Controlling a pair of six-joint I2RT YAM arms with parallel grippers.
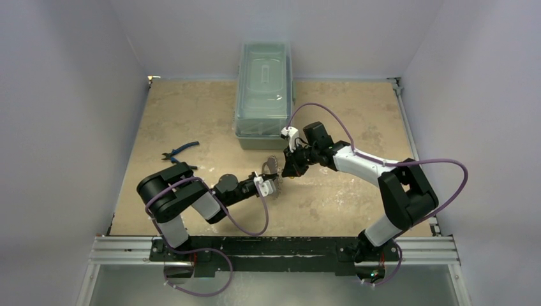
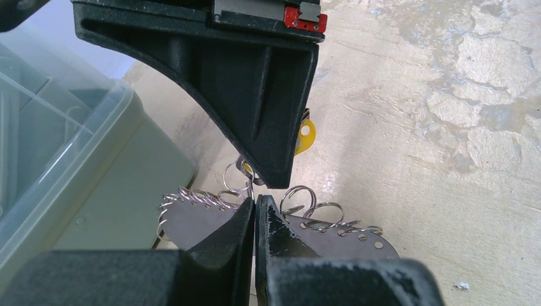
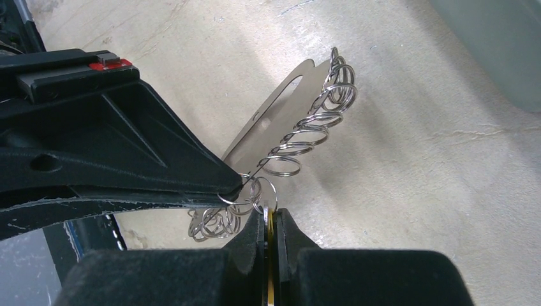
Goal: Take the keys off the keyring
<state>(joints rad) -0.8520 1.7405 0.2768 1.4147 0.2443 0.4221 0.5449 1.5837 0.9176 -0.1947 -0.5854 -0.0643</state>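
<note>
While the left gripper (image 2: 256,205) and right gripper (image 3: 270,217) meet above the table (image 1: 191,115), just in front of the box (image 1: 264,83), the task appears to stand at its 1st extraction.

Pliers (image 1: 180,152): flat on the table, left of the box and a little nearer the arms, well apart from both grippers.

Keyring (image 3: 281,124): seen here as a thin silvery plate with a row of small wire loops along 1 edge. It is held in the air in front of the box's near wall. The left gripper's jaws are fully closed on a small wire loop at the plate's edge.

Yellow key (image 2: 303,143): beside the loops near the middle of the row, to the right of the plate. The right gripper's jaws are pinched together on it, and a yellow sliver shows between the pads. Its head sits at 1 of the loops near the middle of the row, so it is judged not yet off. Whether that loop has begun to open cannot be told.

Progress: no loose key is visible anywhere on the table, so 0 keys appear removed. Other silvery keys cannot be made out among the loops in any of the 3 views, so the number left is unclear.
</note>
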